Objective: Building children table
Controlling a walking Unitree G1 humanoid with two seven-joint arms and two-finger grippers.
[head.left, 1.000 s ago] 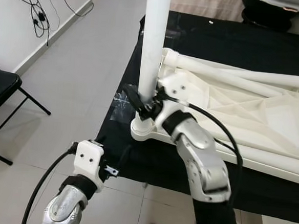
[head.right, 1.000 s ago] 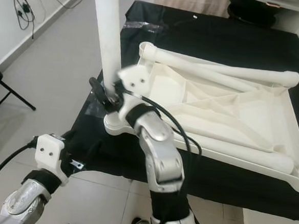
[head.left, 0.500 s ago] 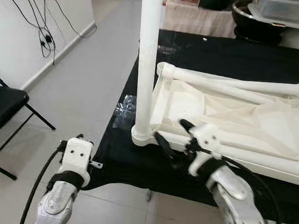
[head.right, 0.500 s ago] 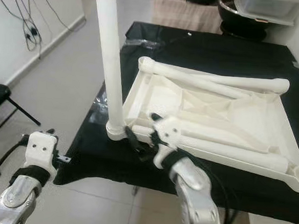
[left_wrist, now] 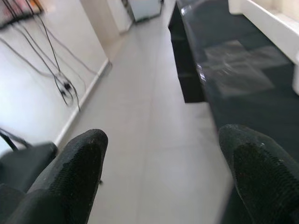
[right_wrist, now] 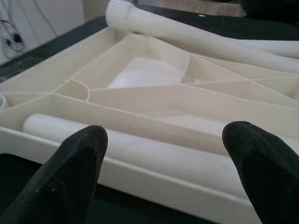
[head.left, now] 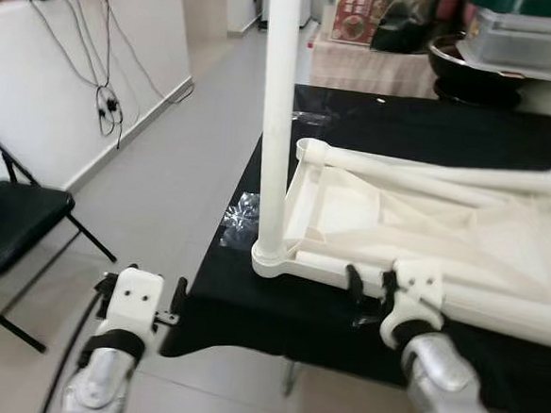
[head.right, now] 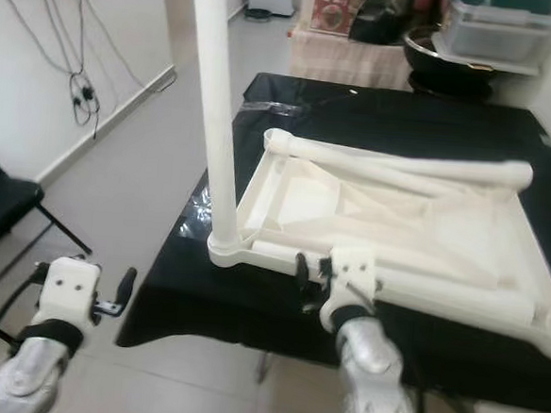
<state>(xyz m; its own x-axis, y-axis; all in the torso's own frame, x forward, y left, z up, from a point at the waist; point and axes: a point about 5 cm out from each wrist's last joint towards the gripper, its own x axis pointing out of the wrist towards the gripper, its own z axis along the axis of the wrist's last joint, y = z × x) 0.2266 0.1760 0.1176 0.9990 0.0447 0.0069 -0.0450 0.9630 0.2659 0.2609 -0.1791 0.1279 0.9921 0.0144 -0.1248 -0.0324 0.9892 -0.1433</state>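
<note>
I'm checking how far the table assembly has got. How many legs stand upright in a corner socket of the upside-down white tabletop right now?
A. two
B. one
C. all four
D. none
B: a single upright leg stands in the near corner socket of the tabletop on the robot's left, while the other loose legs lie flat across its ribbed underside; the right gripper sits open in front of the near edge.

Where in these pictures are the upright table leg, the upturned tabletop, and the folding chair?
upright table leg [head.left: 278, 122], left eye view, mid-shaft.
upturned tabletop [head.right: 258, 182], right eye view, left rim wall.
folding chair [head.left: 10, 221], left eye view, black seat.
</note>
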